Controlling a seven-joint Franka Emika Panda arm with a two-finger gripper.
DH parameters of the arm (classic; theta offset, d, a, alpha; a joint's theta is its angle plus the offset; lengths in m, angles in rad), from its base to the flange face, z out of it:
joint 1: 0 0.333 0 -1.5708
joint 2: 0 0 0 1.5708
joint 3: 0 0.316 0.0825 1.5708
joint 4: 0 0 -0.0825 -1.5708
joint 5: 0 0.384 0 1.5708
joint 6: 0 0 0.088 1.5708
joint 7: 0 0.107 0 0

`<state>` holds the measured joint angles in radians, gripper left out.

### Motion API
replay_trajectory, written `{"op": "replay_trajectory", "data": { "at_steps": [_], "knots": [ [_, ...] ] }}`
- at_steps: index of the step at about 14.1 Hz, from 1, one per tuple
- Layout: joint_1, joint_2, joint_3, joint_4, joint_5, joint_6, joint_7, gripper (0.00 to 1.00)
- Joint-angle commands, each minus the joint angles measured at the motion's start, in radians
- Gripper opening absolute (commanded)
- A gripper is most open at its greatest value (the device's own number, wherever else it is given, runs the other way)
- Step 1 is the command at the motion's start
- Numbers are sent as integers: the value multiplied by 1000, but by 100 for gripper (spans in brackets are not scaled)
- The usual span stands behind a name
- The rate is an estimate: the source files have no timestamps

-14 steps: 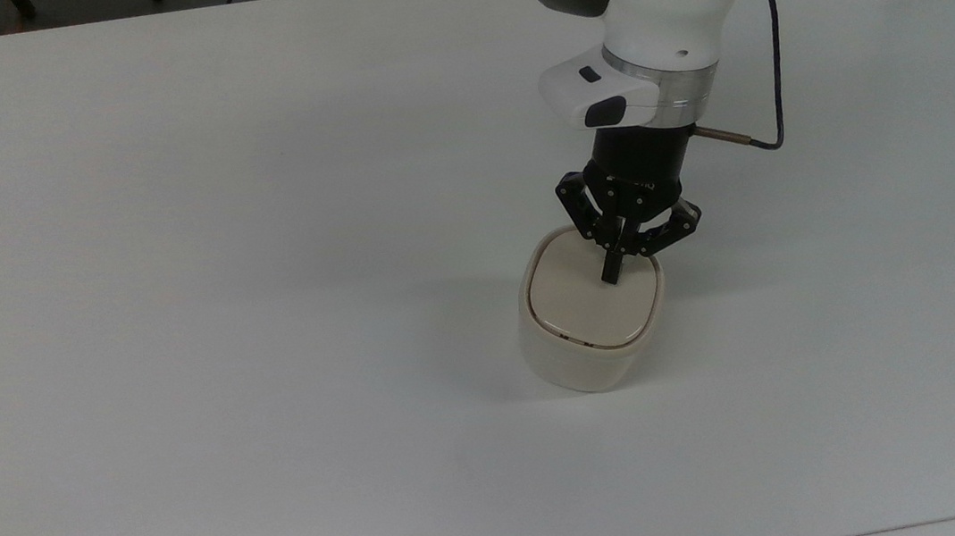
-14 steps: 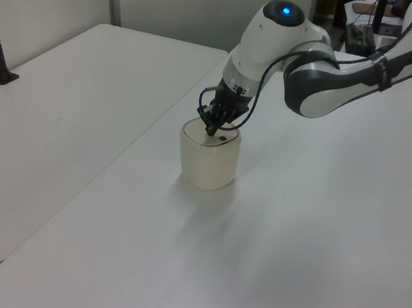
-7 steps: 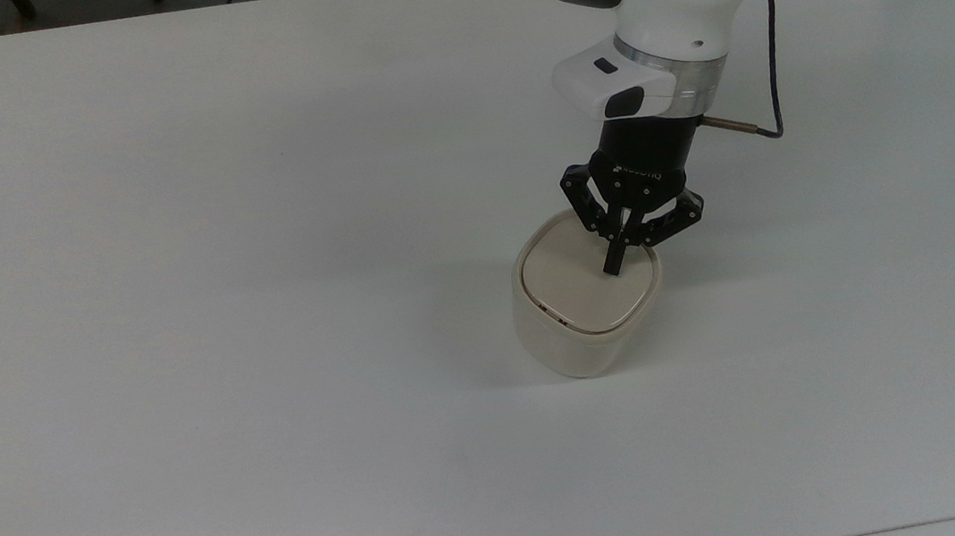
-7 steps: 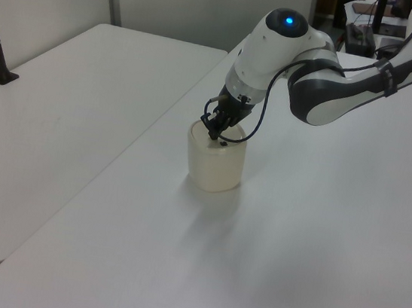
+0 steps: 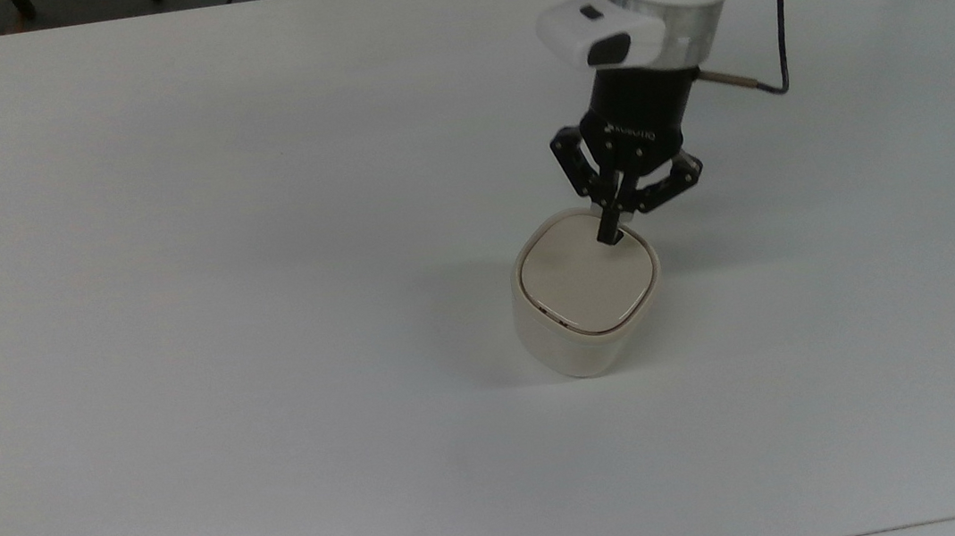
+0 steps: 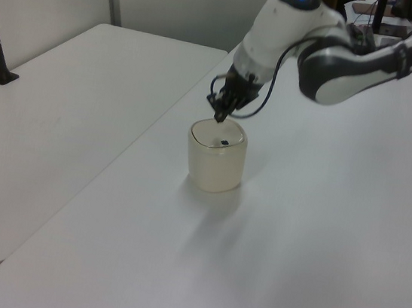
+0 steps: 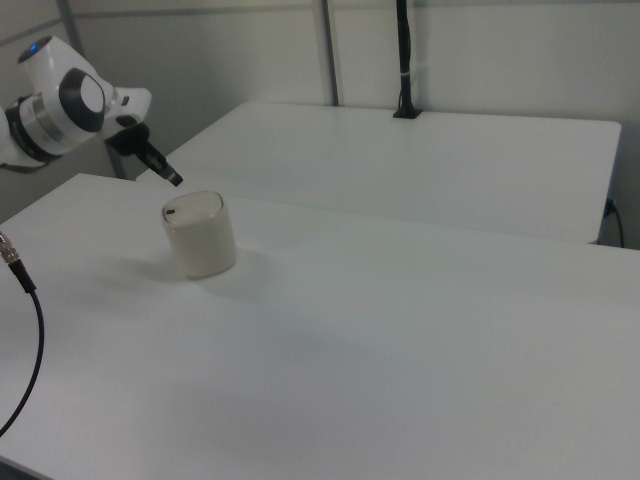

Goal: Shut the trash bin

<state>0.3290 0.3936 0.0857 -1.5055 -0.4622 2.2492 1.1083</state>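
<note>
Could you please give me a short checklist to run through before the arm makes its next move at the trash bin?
1. Lid lies flat in the rim of the trash bin: ok.
2. Bin upright on the table: ok.
3. Gripper off the lid, a gap showing in the right view: ok.
4. Fingers together, holding nothing: ok.
5. Latch caught: cannot tell.
6. Cable hangs away from the bin: ok.

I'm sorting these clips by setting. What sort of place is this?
Probably a robotics lab or office workroom: plain white tables, partition walls behind them, and a robot arm on the tabletop working at a small trash bin.
</note>
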Motion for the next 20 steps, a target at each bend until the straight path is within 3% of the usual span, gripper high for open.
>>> {"op": "replay_trajectory", "data": {
  "at_steps": [1,4,6,9,12,14,15,20],
  "knots": [
    [-33,-145,11,-55,87,-115,-37,0],
    [-94,-241,9,-53,267,-230,-189,0],
    [-116,-316,0,-76,325,-323,-266,0],
    [-207,-451,-3,-208,417,-390,-437,1],
    [-306,-476,-3,-211,500,-526,-564,64],
    [-356,-490,0,-210,508,-560,-588,93],
    [-378,-490,0,-207,508,-579,-596,100],
    [-452,-492,0,-177,499,-582,-894,100]
  ]
}}
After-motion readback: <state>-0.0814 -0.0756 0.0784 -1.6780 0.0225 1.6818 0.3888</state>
